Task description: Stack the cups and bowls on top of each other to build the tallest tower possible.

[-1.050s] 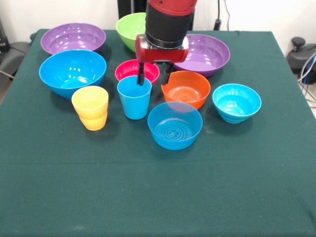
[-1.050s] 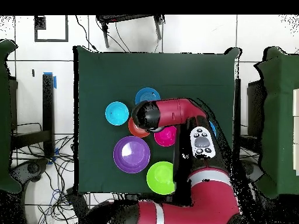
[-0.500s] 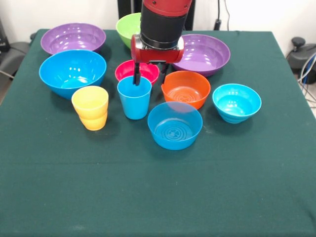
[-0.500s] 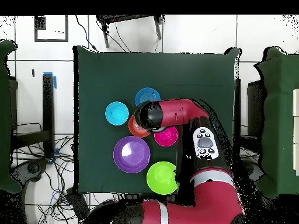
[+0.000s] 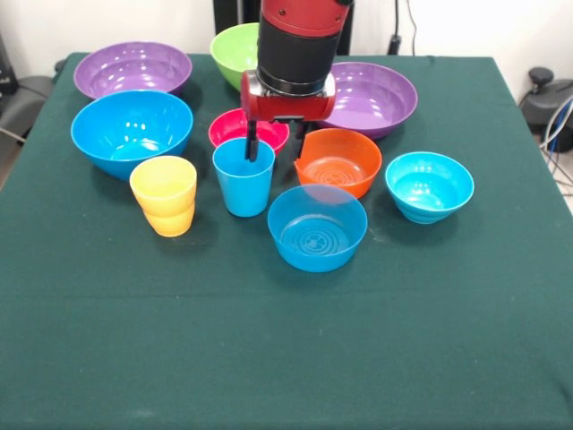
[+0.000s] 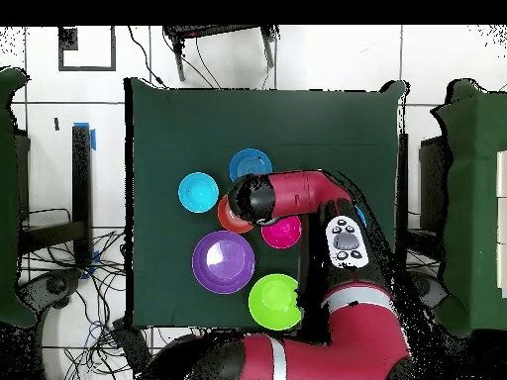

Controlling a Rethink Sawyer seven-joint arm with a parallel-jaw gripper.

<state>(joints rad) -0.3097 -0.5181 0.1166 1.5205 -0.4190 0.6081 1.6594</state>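
My gripper (image 5: pixel 272 148) hangs open straddling the blue cup's (image 5: pixel 243 177) rim, one finger inside, with one yellow cup (image 5: pixel 165 194) beside it and eight bowls around: three blue, two purple, green, pink-red, orange.

Legible markings: none.
No text, label, brand, number or sign can be read on the glossy plastic bowls, the two plastic tumblers, the dark green table cloth (image 5: pixel 286 358) or the red and black robot arm (image 5: pixel 295 45).

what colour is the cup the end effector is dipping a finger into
Sky blue; the cup shows best in the front view, under the end effector.
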